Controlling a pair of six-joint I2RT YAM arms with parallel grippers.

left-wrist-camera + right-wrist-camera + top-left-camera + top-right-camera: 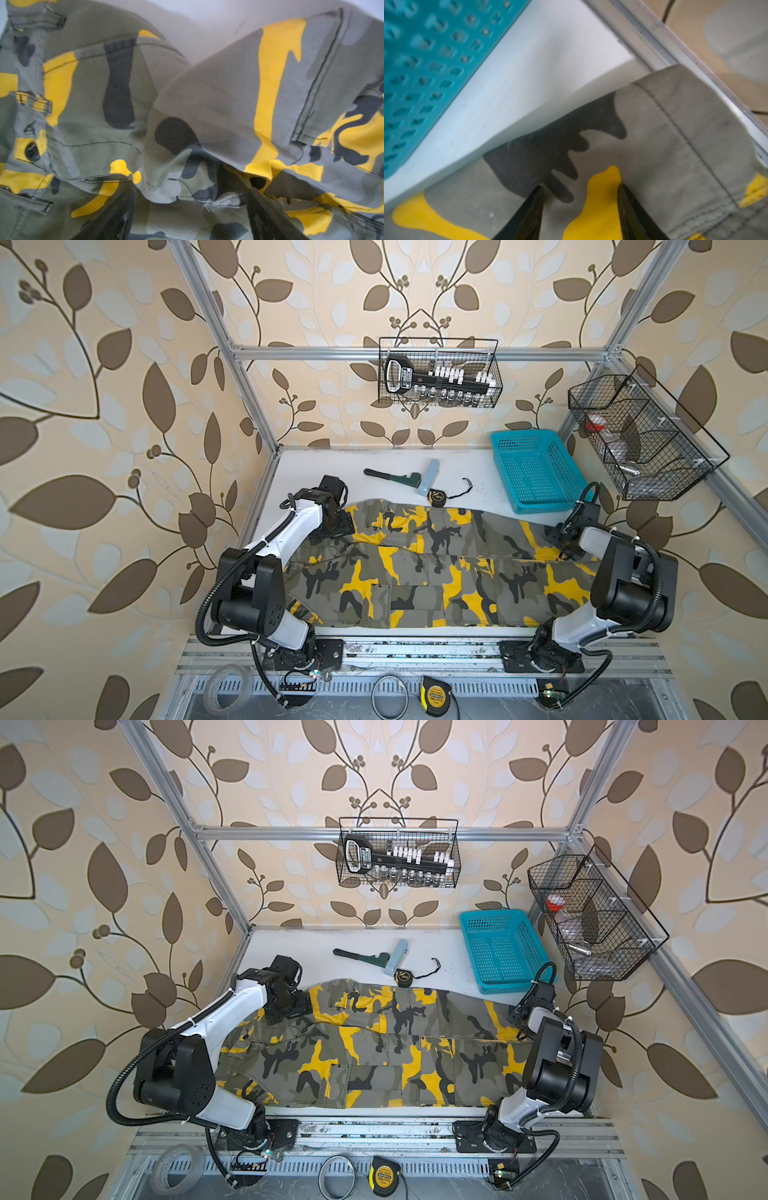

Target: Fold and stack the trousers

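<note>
Since folding likely wants both ends in reach, long camouflage cargo trousers (415, 572) of olive-grey, black and yellow woven cloth lie lengthwise on white tabletop (316, 472). Waist end: left jaws wide apart, straddling rumpled crotch cloth, gripping nothing. Hem end: right jaws part open, black fingertips (538, 195) on flat cloth, nothing pinched.

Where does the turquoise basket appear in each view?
In a top view: turquoise basket at the far right corner of the table, behind the trousers.
In a top view: same far right corner.
Left wrist: not in it; only trousers.
Right wrist: close and blurred, across a white table strip from the trousers.
Shared landmark: the camouflage trousers, in all four.
</note>
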